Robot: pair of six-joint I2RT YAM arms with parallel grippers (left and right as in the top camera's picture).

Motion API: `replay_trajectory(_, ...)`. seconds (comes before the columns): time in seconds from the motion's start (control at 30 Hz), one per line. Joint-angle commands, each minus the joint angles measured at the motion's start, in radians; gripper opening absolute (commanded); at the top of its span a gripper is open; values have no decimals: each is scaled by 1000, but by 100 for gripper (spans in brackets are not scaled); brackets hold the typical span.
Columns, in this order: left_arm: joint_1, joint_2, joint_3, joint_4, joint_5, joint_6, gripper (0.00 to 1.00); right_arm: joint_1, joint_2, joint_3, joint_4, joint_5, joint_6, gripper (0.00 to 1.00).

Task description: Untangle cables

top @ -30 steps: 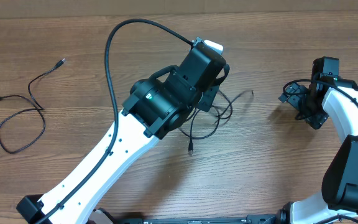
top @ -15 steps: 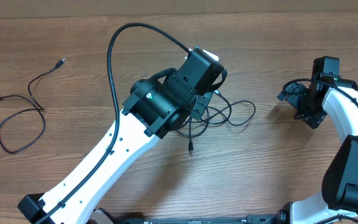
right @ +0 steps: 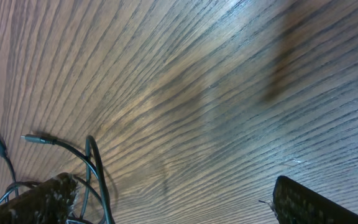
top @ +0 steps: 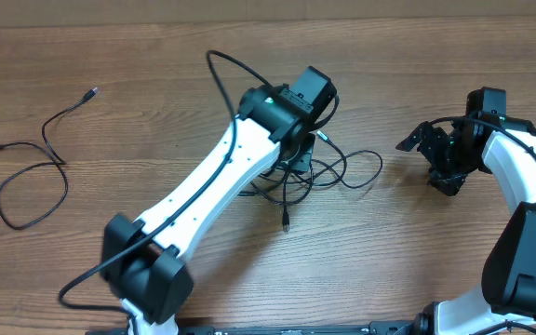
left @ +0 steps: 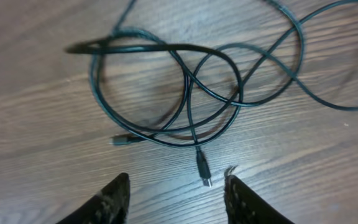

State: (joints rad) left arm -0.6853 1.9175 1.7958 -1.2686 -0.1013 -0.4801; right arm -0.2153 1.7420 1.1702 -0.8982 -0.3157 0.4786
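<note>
Bright even light, soft shadows, glare, blurry wrist views

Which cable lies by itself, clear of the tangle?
The cable at far left in the overhead view, one loose cord touching no other. The rest cross each other in a tangle at the middle, below the left gripper.

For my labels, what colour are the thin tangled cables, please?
Black: the thin tangled cables show best from the left wrist.

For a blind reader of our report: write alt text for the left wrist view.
A loose tangle of thin black cables lies looped on the wooden table. One plug end points toward the open, empty left hand, whose dark fingers frame the bottom edge.
</note>
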Motion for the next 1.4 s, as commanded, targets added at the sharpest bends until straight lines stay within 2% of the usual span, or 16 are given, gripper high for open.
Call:
replay_trajectory(0.0, 5, 57, 11, -3, 21, -169, 51, -1, 3, -2, 4, -15, 8, 100)
replay_trajectory(0.27, 5, 151, 11, -3, 21, -415, 53, -1, 3, -2, 4, -15, 7, 100)
replay_trajectory(0.4, 5, 188, 11, -2, 20, -533, 46, -1, 3, -2, 4, -15, 7, 100)
replay_trajectory(0.5, 5, 213, 11, -3, 20, -597, 47, -1, 3, -2, 4, -15, 7, 100)
replay_trajectory(0.63, 5, 236, 11, -3, 21, -649, 54, -1, 3, -2, 4, -15, 7, 100)
replay_trajectory(0.7, 5, 241, 10, -2, 19, -666, 54, -1, 3, -2, 4, -15, 7, 100)
replay_trajectory(0.9, 5, 248, 10, -3, 13, -745, 54, -1, 3, -2, 5, -15, 7, 100)
replay_trajectory(1.07, 4, 250, 2, -3, 11, -772, 50, -1, 3, -2, 8, -15, 7, 100)
replay_trajectory(1.37, 4, 250, -32, -2, -13, -902, 51, -1, 3, -2, 12, -15, 7, 100)
